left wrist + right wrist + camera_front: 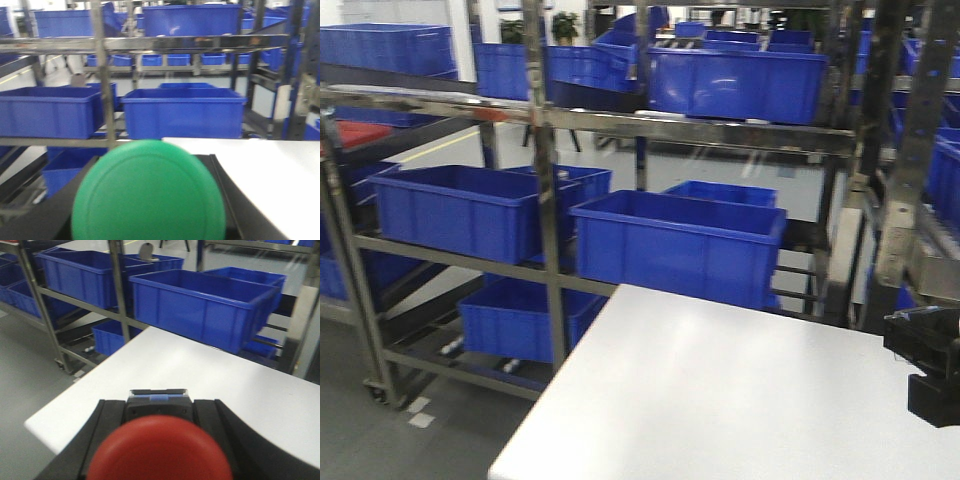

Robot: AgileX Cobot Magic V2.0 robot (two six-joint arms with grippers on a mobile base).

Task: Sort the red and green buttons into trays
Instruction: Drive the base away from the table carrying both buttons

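Green button (148, 192), its round domed cap facing the left wrist camera and filling the lower frame, sits gripped between the dark fingers of the left gripper (152, 157), which close on it from both sides. Red button (159, 450) sits the same way in the right gripper (160, 405), cap toward the camera and dark square body pointing forward along the fingers, so each arm is carrying its own colour. The green tray cannot be found in any view, so which way the green button must travel cannot be told. A red patch on a shelf at the far left of the front view is the red tray. Below both grippers lies a white table (720, 400). Beyond its far edge a metal rack (545, 200) holds deep blue crates (680, 245), their insides mostly hidden
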